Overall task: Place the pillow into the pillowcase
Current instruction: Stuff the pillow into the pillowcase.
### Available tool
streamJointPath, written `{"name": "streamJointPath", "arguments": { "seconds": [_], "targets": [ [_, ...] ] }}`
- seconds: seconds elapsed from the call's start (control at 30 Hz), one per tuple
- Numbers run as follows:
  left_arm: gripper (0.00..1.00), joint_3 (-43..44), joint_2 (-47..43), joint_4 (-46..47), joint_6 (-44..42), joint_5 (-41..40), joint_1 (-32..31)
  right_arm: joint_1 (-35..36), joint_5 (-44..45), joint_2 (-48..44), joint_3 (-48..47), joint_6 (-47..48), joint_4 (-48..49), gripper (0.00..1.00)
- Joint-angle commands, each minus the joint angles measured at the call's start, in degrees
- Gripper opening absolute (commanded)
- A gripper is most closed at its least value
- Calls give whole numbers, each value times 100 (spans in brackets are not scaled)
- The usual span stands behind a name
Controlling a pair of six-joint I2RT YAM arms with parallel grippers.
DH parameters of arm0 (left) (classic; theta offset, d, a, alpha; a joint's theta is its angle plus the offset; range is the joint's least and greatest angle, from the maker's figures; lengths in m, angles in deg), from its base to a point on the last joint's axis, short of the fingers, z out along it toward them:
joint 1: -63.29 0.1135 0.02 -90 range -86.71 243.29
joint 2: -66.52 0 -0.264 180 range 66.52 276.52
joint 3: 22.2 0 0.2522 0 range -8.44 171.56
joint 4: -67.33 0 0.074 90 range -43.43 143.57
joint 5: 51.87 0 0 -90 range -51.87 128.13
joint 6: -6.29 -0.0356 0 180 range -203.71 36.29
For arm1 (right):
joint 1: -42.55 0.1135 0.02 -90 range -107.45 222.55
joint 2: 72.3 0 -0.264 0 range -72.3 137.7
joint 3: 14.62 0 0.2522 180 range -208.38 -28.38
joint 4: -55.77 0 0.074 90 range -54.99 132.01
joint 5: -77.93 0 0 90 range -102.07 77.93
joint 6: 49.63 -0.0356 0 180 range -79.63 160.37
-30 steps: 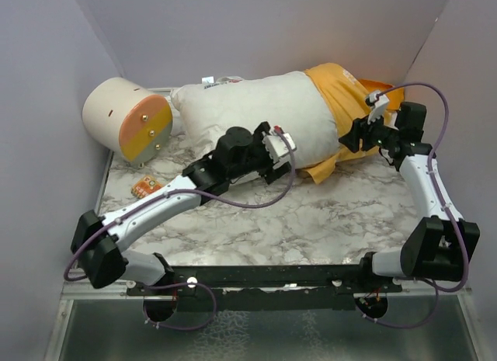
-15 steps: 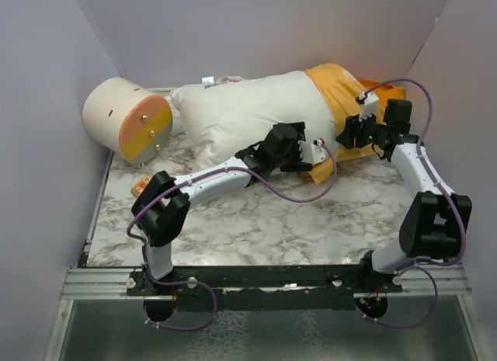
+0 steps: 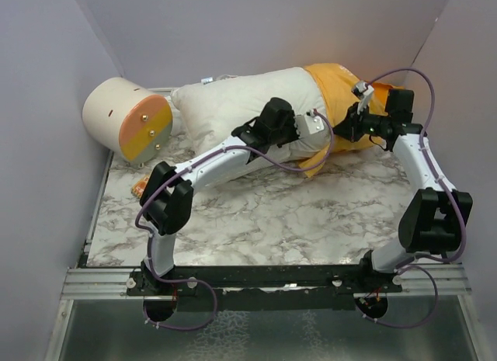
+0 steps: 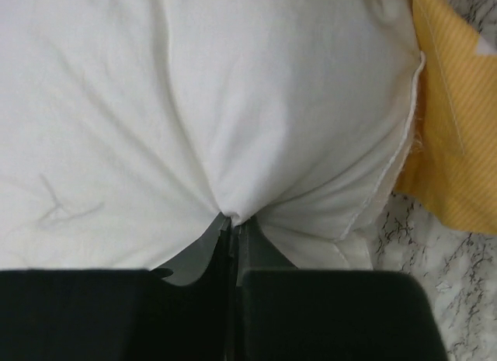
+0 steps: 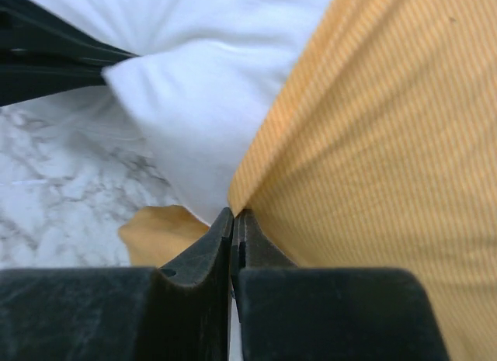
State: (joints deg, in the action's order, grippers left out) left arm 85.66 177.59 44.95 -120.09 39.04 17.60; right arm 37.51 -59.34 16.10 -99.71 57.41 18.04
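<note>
Item 1. Large plump white rectangular fabric pillow (image 3: 233, 109): we find it lying lengthwise along the far side of the grey-veined white marble tabletop (image 3: 272, 217). Its right end sits inside the case and its left end is bare.

Item 2. Thin orange-yellow striped fabric pillowcase (image 3: 338, 85): we note it drawn over the pillow's right end only. A loose flap lies on the marble just beside the pillow's near edge.

Item 3. Left gripper (image 4: 231, 221): we record it clenched, nipping a small fold of the pillow's white fabric at the near edge. The cloth puckers into creases around the fingertips, close to the case's opening.

Item 4. Right gripper (image 5: 234, 216): we record it clenched on the pillowcase's hem, just where the orange cloth meets the white pillow. The left gripper's dark fingers show nearby in the right wrist view.

Item 5. Cream cylinder with an orange-and-yellow end face (image 3: 128, 118): we place it at the table's far left, just beside the pillow's bare end.
</note>
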Motion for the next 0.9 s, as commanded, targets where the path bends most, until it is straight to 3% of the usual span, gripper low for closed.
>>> {"name": "streamJointPath", "arguments": {
  "seconds": [0.0, 0.13, 0.27, 0.47, 0.6, 0.77, 0.87],
  "targets": [
    [0, 590, 82, -383, 1077, 1741, 196, 419, -2329, 211, -936, -185, -593, 1],
    [0, 1082, 222, -425, 1574, 2270, 202, 944, -2791, 679, -1704, -682, -698, 1],
    [0, 1285, 380, -345, 2177, 2599, 300, 1149, -2429, 1047, -1865, -1077, -706, 1],
    [0, 967, -97, 164, 3206, 3320, 636, 391, -1656, 1127, -1289, -888, -627, 1],
    [0, 1164, -391, 216, 3621, 3644, 626, 205, -1501, 967, -1792, -985, -595, 1],
    [0, 1668, -433, -7, 3814, 3450, 486, 459, -1972, 1143, -3102, -1317, -781, 1],
    [0, 1752, -358, -26, 3958, 3069, 554, 1055, -2160, 1022, -3082, -1103, -1040, 1]
  ]
}}
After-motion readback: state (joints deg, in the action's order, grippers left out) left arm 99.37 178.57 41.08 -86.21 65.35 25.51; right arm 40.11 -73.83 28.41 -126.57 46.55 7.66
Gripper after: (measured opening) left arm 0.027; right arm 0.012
